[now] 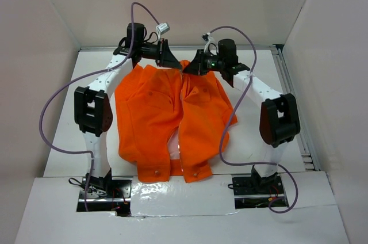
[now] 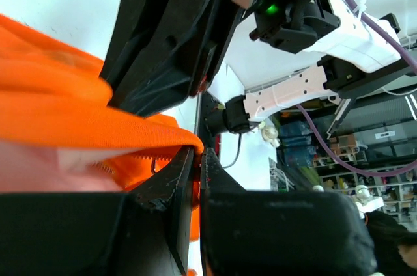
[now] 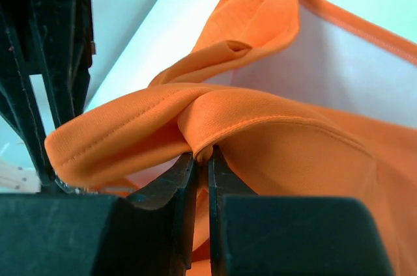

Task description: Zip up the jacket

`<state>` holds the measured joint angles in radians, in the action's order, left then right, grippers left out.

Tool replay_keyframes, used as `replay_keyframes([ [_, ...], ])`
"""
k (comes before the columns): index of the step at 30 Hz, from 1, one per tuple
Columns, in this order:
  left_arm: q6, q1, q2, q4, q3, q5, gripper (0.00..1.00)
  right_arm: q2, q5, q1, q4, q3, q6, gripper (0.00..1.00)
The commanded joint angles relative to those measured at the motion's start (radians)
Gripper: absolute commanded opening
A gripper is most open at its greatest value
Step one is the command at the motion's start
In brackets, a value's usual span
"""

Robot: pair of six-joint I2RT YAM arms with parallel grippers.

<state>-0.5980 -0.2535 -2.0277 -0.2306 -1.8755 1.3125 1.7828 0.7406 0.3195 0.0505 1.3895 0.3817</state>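
Note:
The orange jacket is on the white table, collar held up off it at the far end and hem towards the arm bases. Its front edges part low down and show pale lining. My left gripper is at the collar, shut on the jacket's edge beside the zipper teeth. My right gripper is right next to it, shut on a fold of the orange collar fabric. The pale lining also shows in the right wrist view.
White enclosure walls stand at the back and on both sides. A metal rail runs along the table's right edge. Purple cables loop beside both arms. The right arm's cable hangs over the jacket's right side.

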Motion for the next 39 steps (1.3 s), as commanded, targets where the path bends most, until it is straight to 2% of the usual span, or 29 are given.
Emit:
replay_keyframes([
  [1, -0.251, -0.003, -0.054, 0.265, -0.007, 0.257, 0.00, 0.099, -0.083, -0.005, 0.020, 0.103, -0.101, 0.13],
  [2, -0.281, -0.003, -0.071, 0.302, -0.014, 0.258, 0.00, 0.107, -0.069, -0.002, 0.028, 0.100, -0.113, 0.15],
  [5, -0.318, -0.004, -0.123, 0.326, -0.068, 0.225, 0.00, 0.083, 0.026, 0.001, 0.049, 0.054, -0.147, 0.33],
  [6, -0.316, -0.004, -0.121, 0.327, -0.057, 0.208, 0.00, 0.057, 0.076, 0.001, 0.048, 0.039, -0.161, 0.46],
  [10, -0.278, 0.000, -0.080, 0.295, -0.034, 0.092, 0.00, -0.035, 0.076, 0.004, 0.023, -0.064, -0.195, 0.62],
  [16, -0.235, 0.013, -0.009, 0.241, 0.035, 0.019, 0.00, -0.197, -0.066, -0.056, -0.043, -0.170, -0.129, 0.69],
  [18, -0.218, 0.013, 0.006, 0.235, 0.050, -0.004, 0.00, -0.250, -0.051, -0.080, -0.044, -0.204, -0.128, 0.72],
  [19, -0.217, 0.013, 0.011, 0.234, 0.061, -0.007, 0.00, -0.261, -0.037, -0.083, -0.075, -0.210, -0.141, 0.79],
  [20, -0.209, 0.013, 0.015, 0.234, 0.062, -0.007, 0.00, -0.293, -0.020, -0.082, -0.087, -0.216, -0.153, 0.81],
  [24, -0.194, 0.013, 0.017, 0.169, 0.044, -0.022, 0.00, -0.359, 0.126, -0.074, -0.095, -0.222, -0.199, 0.84],
  [28, -0.189, 0.014, 0.029, 0.163, 0.041, -0.039, 0.00, -0.330, 0.172, -0.030, -0.149, -0.163, -0.263, 0.84],
  [32, -0.186, 0.013, 0.030, 0.151, 0.035, -0.036, 0.00, -0.251, 0.160, 0.013, -0.208, -0.081, -0.308, 0.78],
  [39, -0.169, 0.014, 0.038, 0.134, 0.039, -0.019, 0.00, -0.120, 0.100, 0.041, -0.215, 0.031, -0.330, 0.70],
])
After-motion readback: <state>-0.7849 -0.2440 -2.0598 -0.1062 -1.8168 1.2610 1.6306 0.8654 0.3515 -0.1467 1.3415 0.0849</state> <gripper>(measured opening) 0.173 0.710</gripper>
